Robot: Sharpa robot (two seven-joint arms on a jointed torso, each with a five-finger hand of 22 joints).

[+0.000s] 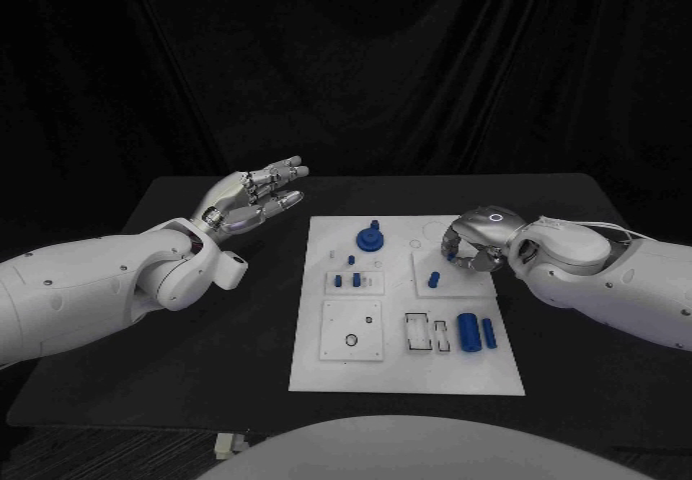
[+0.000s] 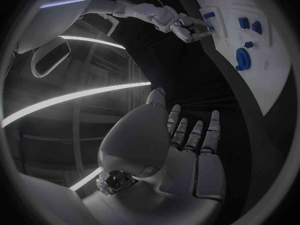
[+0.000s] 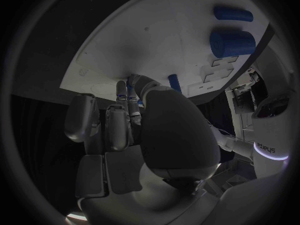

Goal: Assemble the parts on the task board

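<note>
Lying flat in the middle of the black counter, the white rectangular task board carries several small blue plastic parts. A round blue knob-shaped part stands near the board's far edge. Just nearer than it, a few small blue pegs sit in a raised white square block. Toward the board's near right side, a thick blue cylinder lies beside a thinner blue rod, the two close together and parallel, next to a pair of rectangular slots in the board.

The right robot hand reaches down onto the right part of the board, over a second raised white square. Its fingers are curled in together with their tips a little above the board's surface. In the right wrist view, the fingertips press close around a small blue piece on the white plate; whether they truly pinch it or only touch it cannot be told.

The left robot hand hovers above the counter, off the board's far left corner and well apart from every part. Its palm is turned sideways, in toward the robot, its fingers are spread and extended, and it holds nothing; the left wrist view shows the same flat, wide palm.
</note>
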